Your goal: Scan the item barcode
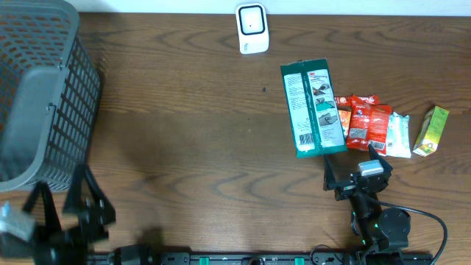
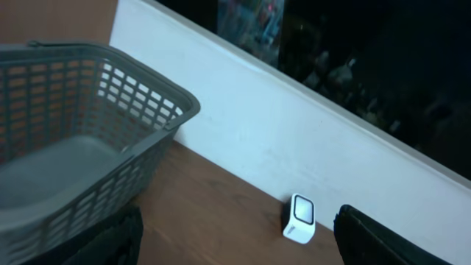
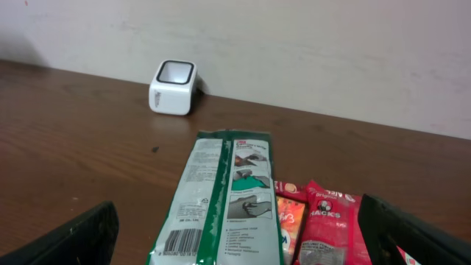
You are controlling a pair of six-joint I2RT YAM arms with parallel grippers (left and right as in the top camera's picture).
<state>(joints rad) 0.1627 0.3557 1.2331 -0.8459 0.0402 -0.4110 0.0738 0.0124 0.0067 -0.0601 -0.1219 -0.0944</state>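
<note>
At the near edge of the table (image 3: 73, 140), the right claw (image 3: 239, 239) gapes wide and empty just short of the green packet (image 3: 221, 191), lying flat, barcode (image 3: 180, 239) up; the left claw (image 2: 243, 243) gapes empty too; farther back stands the white scanner (image 3: 174, 87).

The basket (image 1: 81, 81) sits on the left, the scanner (image 1: 252, 28) at the back, and the big packet (image 1: 313, 108) lies touching the small packets (image 1: 368, 124) on the right.

Dim, warm light; soft focus
</note>
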